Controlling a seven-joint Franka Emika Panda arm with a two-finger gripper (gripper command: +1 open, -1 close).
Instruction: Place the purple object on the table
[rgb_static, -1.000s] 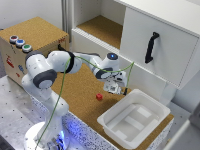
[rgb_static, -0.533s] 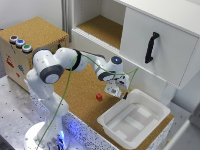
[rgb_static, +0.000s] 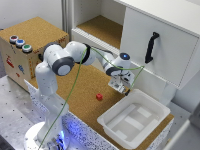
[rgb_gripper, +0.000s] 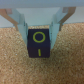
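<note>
Your cork surface (rgb_static: 80, 92) holds a red block and the white tray beneath the arm, which has swung toward the tray (rgb_static: 132, 120) over the last second. The hand (rgb_gripper: 39, 31) pinches the purple object (rgb_gripper: 38, 44) just above the cork; lowering and releasing remain.

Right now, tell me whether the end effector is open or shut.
Shut on the purple block: in the wrist view both fingers press its sides above the table.

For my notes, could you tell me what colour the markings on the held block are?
Yellow, on a dark purple block, seen best in the wrist view.
</note>
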